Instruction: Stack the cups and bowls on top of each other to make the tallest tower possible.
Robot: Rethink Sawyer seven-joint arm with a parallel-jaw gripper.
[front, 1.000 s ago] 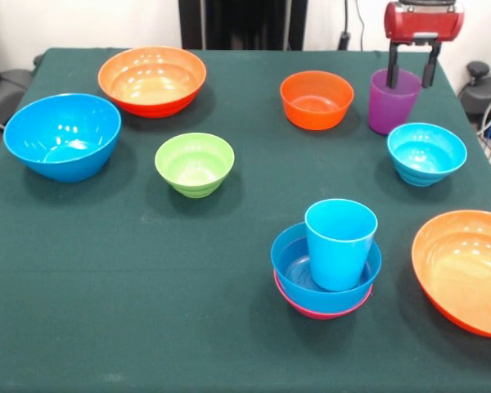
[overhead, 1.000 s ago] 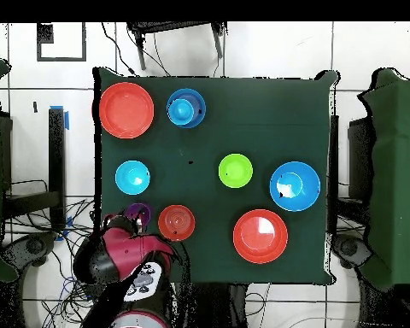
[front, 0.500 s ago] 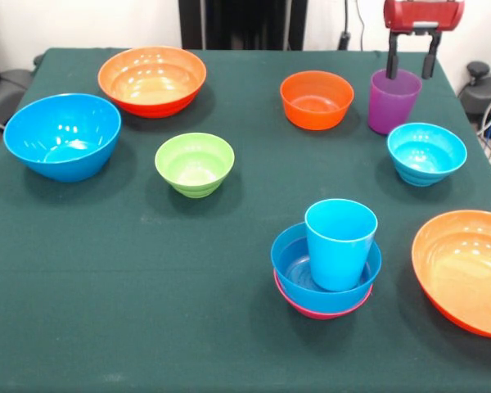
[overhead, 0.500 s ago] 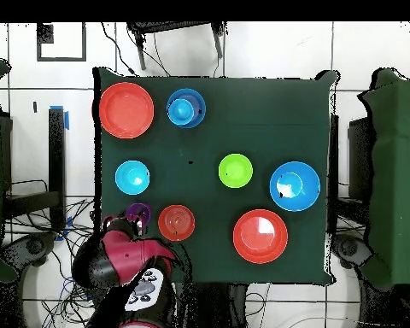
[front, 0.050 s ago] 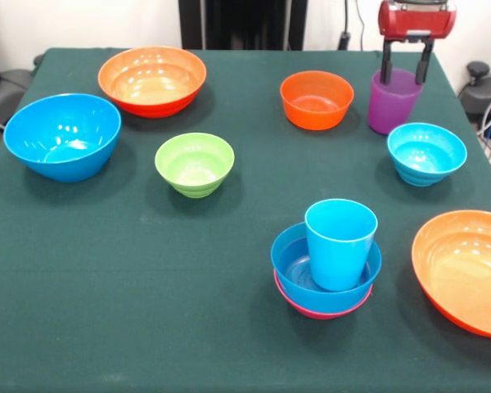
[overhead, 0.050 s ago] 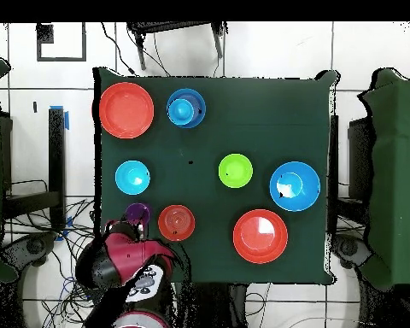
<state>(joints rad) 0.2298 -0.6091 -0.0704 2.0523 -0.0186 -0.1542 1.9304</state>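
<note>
You are in a lab: a green-clothed table [overhead, 0.050 s ago: 243, 94] on a white tiled floor [overhead, 0.050 s ago: 268, 51], loose cables [overhead, 0.050 s ago: 67, 231] alongside.

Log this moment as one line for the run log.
end effector: open, straddling purple cup rim | tower: blue cup in blue bowl on pink bowl

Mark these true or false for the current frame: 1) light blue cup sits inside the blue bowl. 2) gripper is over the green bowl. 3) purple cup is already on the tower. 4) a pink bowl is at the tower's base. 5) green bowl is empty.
1) True: the light blue cup stands in the blue bowl.
2) False: the gripper is at the purple cup, fingers apart, far from the green bowl.
3) False: the purple cup stands on the table beside the small orange bowl.
4) True: the pink bowl lies under the blue one.
5) True.
</note>
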